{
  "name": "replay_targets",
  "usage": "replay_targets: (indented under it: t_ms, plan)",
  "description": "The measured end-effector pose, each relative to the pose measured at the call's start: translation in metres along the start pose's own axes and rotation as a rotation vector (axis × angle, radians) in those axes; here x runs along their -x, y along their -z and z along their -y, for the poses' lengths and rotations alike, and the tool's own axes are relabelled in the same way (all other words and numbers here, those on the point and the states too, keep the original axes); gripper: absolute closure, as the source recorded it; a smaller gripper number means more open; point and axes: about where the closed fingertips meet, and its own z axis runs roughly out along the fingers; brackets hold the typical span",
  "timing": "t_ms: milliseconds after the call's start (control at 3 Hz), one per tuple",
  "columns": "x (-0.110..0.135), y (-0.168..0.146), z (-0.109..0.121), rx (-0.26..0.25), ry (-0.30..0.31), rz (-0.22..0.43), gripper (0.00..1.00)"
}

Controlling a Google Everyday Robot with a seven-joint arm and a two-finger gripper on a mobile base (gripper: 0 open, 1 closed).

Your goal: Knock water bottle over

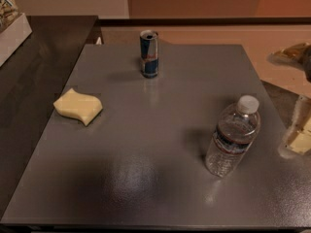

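Observation:
The water bottle (233, 136) stands upright on the right part of the grey table (146, 178). It is clear ribbed plastic with a white cap and a dark label band with a red stripe. My gripper (300, 139) shows as pale cream parts at the right edge of the camera view, beyond the table's right edge. It is to the right of the bottle, about level with it and apart from it. Most of the arm is out of view.
A blue-and-silver drink can (149, 53) stands upright at the back middle of the table. A yellow sponge (77, 106) lies at the left. A dark counter (34, 62) adjoins the table's left side. The floor beyond is orange-brown.

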Motion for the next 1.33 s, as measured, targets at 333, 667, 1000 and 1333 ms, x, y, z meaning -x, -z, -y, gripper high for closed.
replay_targets:
  t_ms: [333, 667, 1000, 1333]
  plan:
    - [0.014, -0.013, -0.017, 0.03, 0.007, 0.102, 0.0]
    - [0.026, -0.028, -0.028, 0.042, -0.008, 0.186, 0.0]
    - [0.035, -0.043, -0.037, 0.061, -0.017, 0.231, 0.0]
    - [0.041, -0.053, -0.045, 0.077, -0.018, 0.261, 0.18]
